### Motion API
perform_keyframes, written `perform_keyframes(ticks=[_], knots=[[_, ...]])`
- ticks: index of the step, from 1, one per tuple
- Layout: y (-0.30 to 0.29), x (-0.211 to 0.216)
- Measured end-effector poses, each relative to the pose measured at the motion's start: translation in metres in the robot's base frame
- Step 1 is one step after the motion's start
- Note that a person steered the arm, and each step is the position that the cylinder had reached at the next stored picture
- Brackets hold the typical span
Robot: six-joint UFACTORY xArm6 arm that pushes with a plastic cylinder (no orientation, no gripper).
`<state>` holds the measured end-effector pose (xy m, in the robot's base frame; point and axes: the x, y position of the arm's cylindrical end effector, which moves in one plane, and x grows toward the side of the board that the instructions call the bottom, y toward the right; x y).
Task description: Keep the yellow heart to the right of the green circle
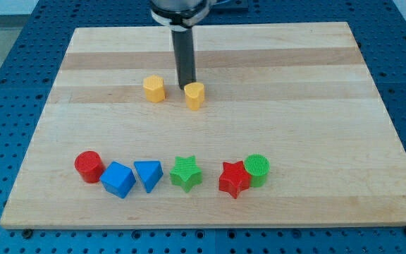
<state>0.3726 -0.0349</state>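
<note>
The yellow heart lies left of the board's middle, in the upper half. My tip rests against its upper left side. The green circle sits low on the board at the view's right, touching the red star. The heart is up and to the view's left of the green circle.
A yellow hexagon lies just left of my tip. A row runs along the bottom: a red cylinder, a blue cube, a blue triangle and a green star. The wooden board has blue perforated table around it.
</note>
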Motion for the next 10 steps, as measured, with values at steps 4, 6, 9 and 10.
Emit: perform_keyframes(ticks=[4, 6, 9, 10], knots=[[-0.003, 0.045], [-0.023, 0.069], [0.087, 0.070], [0.110, 0.070]])
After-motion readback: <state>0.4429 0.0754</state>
